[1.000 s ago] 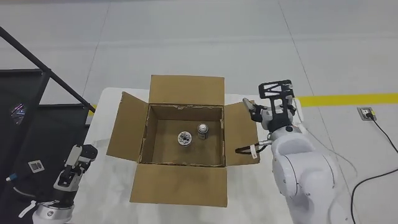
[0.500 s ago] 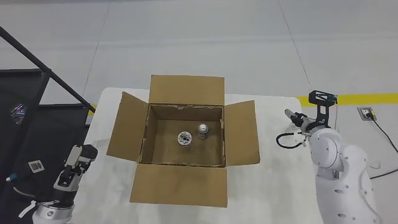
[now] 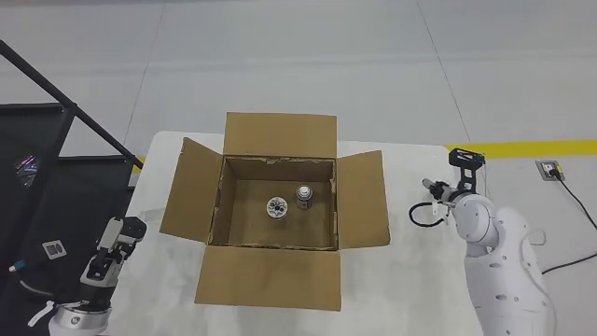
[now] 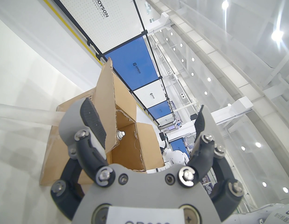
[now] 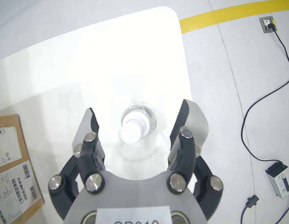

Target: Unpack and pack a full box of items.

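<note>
The open cardboard box (image 3: pixel 278 207) stands in the middle of the white table (image 3: pixel 410 271), all flaps spread. Inside it are a small bottle (image 3: pixel 304 195) and a round item (image 3: pixel 276 207). My right gripper (image 5: pixel 138 108) is open over the table's right part, right of the box. A clear bottle with a white cap (image 5: pixel 137 127) stands upright between its fingers (image 5: pixel 179 122), which do not touch it. My left gripper (image 4: pixel 143 107) is open and holds nothing; it sits low off the table's left side (image 3: pixel 123 235) and faces the box (image 4: pixel 125 129).
The box's right flap (image 5: pixel 14 164), with labels on it, lies beside the right gripper. The table's rounded far right corner (image 5: pixel 172 12) is close by. A black cable and a floor socket (image 5: pixel 268 24) lie on the floor to the right.
My right arm has swung from over the box's right flap out to the right part of the table. The left arm has not moved.
</note>
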Motion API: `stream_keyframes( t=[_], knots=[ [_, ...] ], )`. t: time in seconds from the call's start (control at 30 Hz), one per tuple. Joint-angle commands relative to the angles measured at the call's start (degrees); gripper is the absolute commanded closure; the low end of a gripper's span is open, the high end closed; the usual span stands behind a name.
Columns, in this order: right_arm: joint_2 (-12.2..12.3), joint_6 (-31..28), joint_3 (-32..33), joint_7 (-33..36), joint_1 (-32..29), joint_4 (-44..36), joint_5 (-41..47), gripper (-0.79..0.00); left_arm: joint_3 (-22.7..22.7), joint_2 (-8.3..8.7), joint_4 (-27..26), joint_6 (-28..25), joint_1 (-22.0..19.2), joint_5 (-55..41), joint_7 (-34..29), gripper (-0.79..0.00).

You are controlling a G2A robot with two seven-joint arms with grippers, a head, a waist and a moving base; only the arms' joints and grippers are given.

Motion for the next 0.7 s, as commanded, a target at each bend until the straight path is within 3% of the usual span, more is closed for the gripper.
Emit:
stream_keyframes(
  t=[0.0, 0.03, 0.1, 0.13, 0.17, 0.2, 0.37, 0.53, 0.67],
  knots=[
    [0.05, 0.3, -0.31, -0.27, 0.65, 1.08, -0.14, -0.366, 0.0, 0.0, 0.0, 0.0, 0.0, 0.0, 0.0, -0.785],
    [0.12, 0.67, -0.53, -0.4, 0.87, 1.42, -0.92, -0.357, 0.0, 0.0, 0.0, 0.0, 0.0, 0.0, 0.0, -0.785],
    [0.23, 1.38, -1.03, -0.81, 1.15, 1.89, -2.27, -0.256, 0.0, 0.0, 0.0, 0.0, 0.0, 0.0, 0.0, -0.785],
    [0.25, 1.89, -1.39, -1.02, 1.27, 2.0, -2.98, -0.182, 0.0, 0.0, 0.0, 0.0, 0.0, 0.0, 0.0, -0.785],
    [0.21, 1.76, -1.5, -1.44, 1.33, 1.75, -2.06, -0.043, 0.0, 0.0, 0.0, 0.0, 0.0, 0.0, 0.0, -0.785],
    [0.2, 1.35, -1.41, -1.91, 1.2, 1.09, -0.8, 0.0, 0.0, 0.0, 0.0, 0.0, 0.0, 0.0, 0.0, -0.785],
    [0.23, -1.74, -0.71, -3.64, -2.77, -9.33, 5.34, 0.0, 0.0, 0.0, 0.0, 0.0, 0.0, 0.0, 0.0, -0.785],
    [0.02, -4.77, -3.63, -2.46, -10.29, -29.73, 10.39, 0.0, 0.0, 0.0, 0.0, 0.0, 0.0, 0.0, 0.0, -0.785],
    [0.01, -5.41, -8.6, -0.98, -15.19, -42.16, 7.33, 0.0, 0.0, 0.0, 0.0, 0.0, 0.0, 0.0, 0.0, -0.785]
  ],
)
